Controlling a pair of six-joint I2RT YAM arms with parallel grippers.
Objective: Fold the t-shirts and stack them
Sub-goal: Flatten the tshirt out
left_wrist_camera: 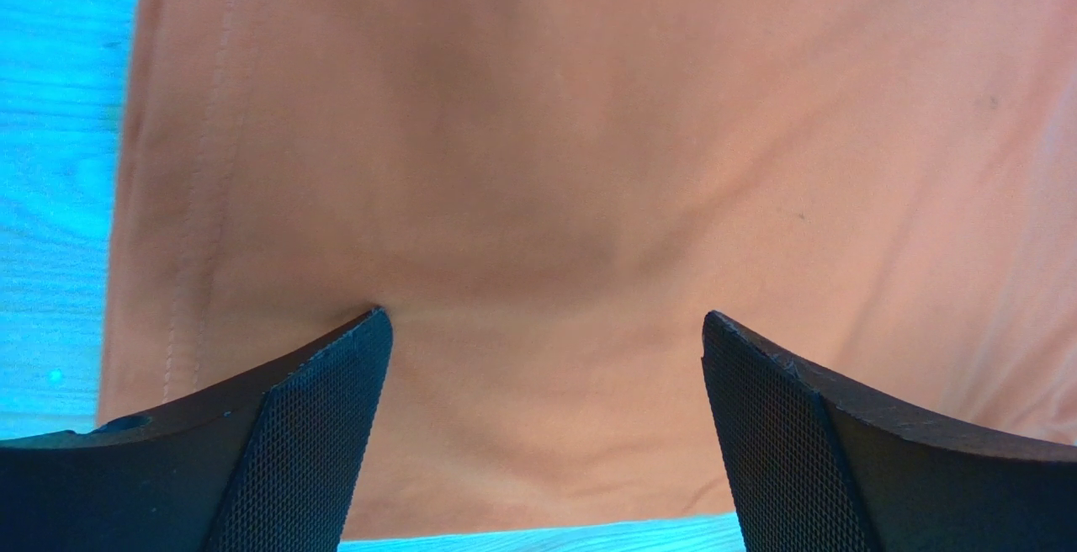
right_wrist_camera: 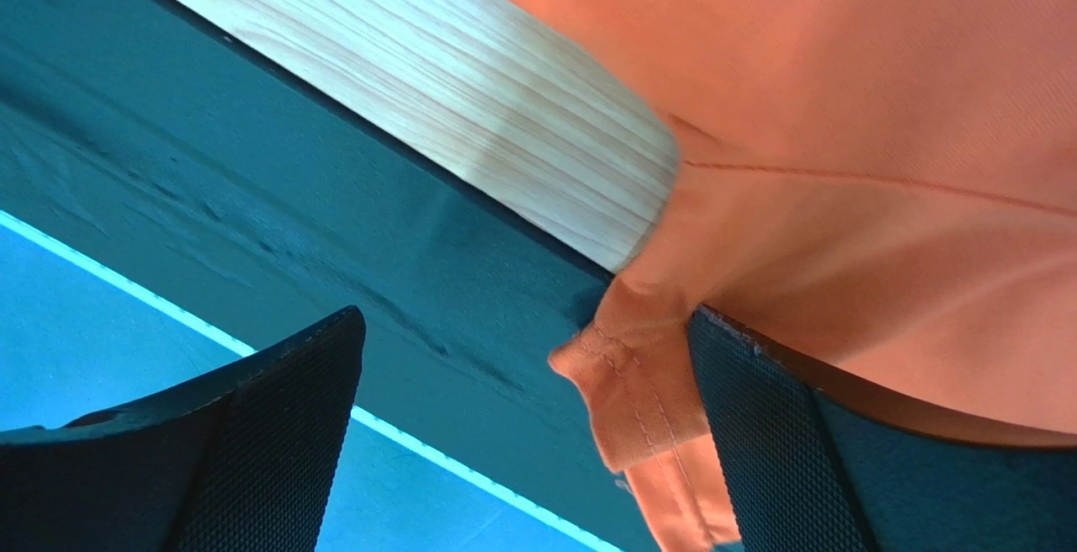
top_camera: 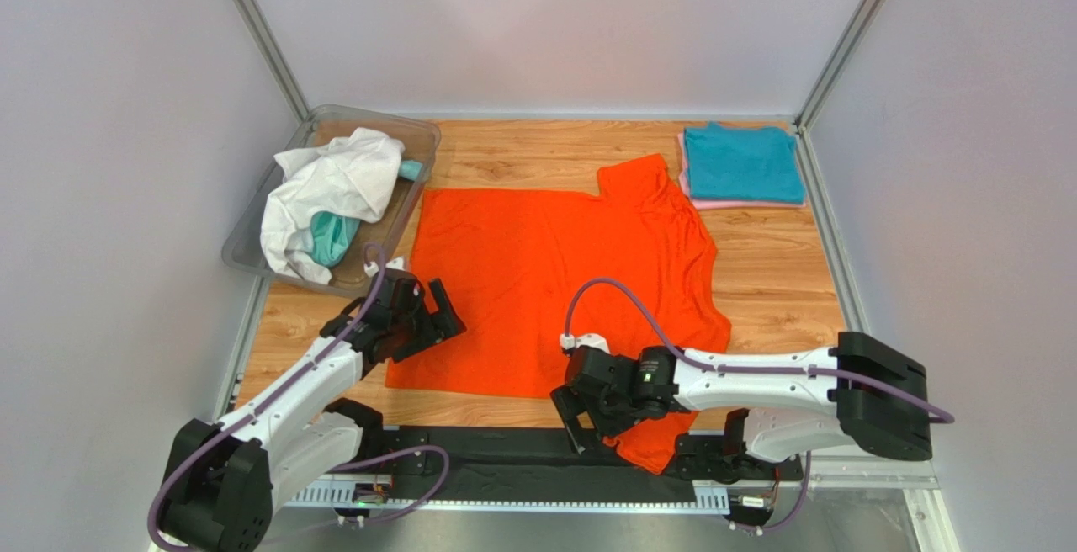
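Left gripper [top_camera: 427,315] wide open, empty, above bright orange cloth t-shirt [top_camera: 544,268], right gripper [top_camera: 582,423] wide open, empty, at its sleeve hanging over pale wooden table's [top_camera: 771,268] near edge

Plain grey-white walls [top_camera: 556,22] on three sides; light wooden tabletop [top_camera: 771,262]; metal corner posts [top_camera: 259,28].

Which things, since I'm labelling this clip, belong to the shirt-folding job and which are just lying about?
Job: orange t-shirt, spread out; teal t-shirt, folded on pink t-shirt; crumpled white t-shirt; teal cloth under it.
Lying about: clear plastic bin; wooden table.
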